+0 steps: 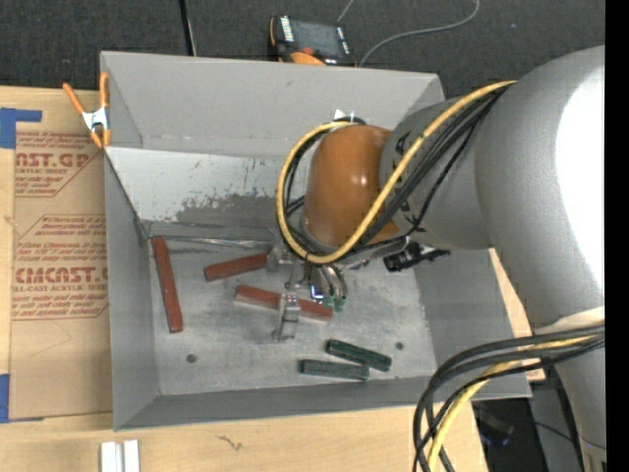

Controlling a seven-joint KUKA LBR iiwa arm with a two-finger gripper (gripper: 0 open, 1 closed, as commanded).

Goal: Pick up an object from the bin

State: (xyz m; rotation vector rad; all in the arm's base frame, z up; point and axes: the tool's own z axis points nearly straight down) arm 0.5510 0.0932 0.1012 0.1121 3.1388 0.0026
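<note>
Gripper (291, 313) sits low over red bar (257, 297) at mid-floor of bin (197, 116), bar's right end under it. We can't tell how wide it's open or whether it has hold of anything, since wrist covers that bit. Our take on doing this well: straddle bar across narrow width, close nearer middle than tip so it won't swing, lift straight up, clear of second bar (236, 266) just behind. Bar itself: slim, flat, reddish-brown stick, lying flat, slightly angled. Green bars (359, 355) near front edge, close together.
</note>
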